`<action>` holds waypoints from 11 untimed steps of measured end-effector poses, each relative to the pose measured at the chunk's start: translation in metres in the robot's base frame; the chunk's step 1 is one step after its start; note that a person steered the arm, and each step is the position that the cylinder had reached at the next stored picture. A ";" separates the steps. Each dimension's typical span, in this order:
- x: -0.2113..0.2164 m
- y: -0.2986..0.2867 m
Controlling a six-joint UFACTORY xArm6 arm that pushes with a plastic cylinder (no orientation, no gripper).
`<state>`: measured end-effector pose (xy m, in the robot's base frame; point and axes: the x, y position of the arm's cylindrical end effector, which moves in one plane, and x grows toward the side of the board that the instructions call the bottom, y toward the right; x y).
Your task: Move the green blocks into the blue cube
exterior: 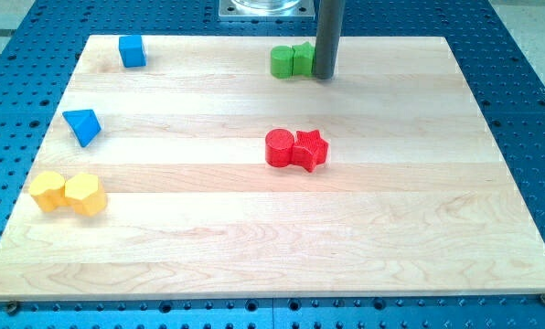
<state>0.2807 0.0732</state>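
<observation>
Two green blocks sit side by side near the view's top middle of the wooden board: a round green block (283, 62) on the left and a second green block (302, 59) touching its right side, its shape partly hidden. My tip (323, 76) stands right against the right side of that second green block. The blue cube (132, 51) is at the view's top left, far to the left of the green blocks.
A blue wedge-shaped block (82, 126) lies at the left. Two yellow blocks (68, 193) touch each other at the lower left. A red cylinder (279, 147) and a red star (310, 150) touch near the middle. The board edge (272, 294) meets a blue perforated table.
</observation>
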 end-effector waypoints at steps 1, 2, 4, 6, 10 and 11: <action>0.000 -0.063; 0.016 -0.066; -0.002 0.015; -0.035 -0.015; -0.033 -0.217; -0.007 -0.226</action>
